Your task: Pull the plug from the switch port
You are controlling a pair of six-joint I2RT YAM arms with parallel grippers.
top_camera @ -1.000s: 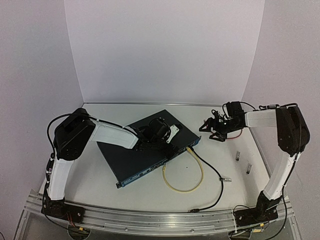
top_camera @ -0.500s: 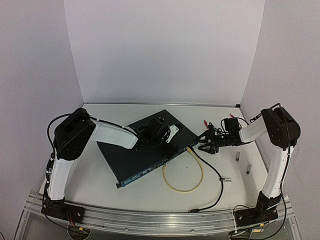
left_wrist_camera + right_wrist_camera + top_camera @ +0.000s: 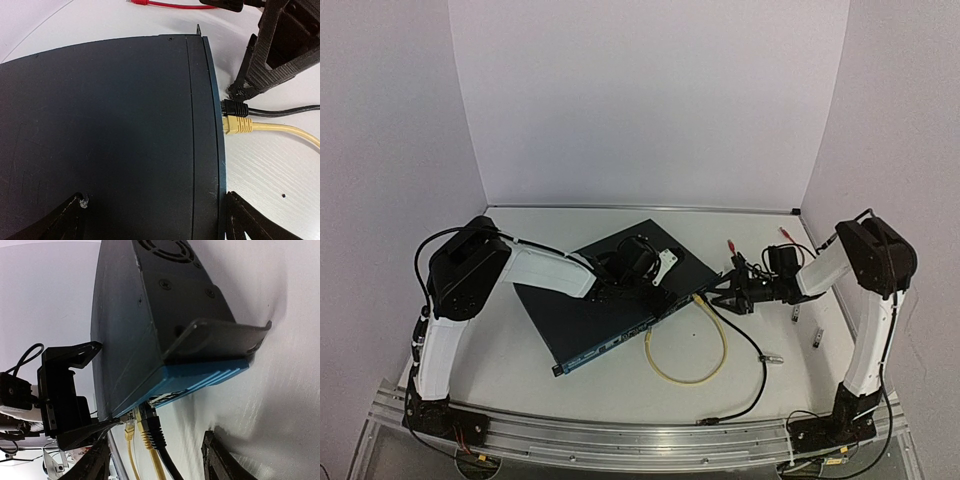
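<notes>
The dark switch lies slanted on the table, its socket face toward the front right. A black plug and a yellow plug sit side by side in its ports; both show in the right wrist view, black and yellow, with a second yellow plug further along. My left gripper rests open over the switch top, one finger past its socket edge. My right gripper is open and empty, its fingers just off the plugs, either side of the black cable.
A yellow cable loops on the table in front of the switch, and the black cable runs to the front edge. Red leads lie behind the right gripper. Small metal connectors lie at the right.
My right gripper has moved left and lower, from beside the switch's far corner to just in front of the plugs. The left arm and the switch have not moved.
</notes>
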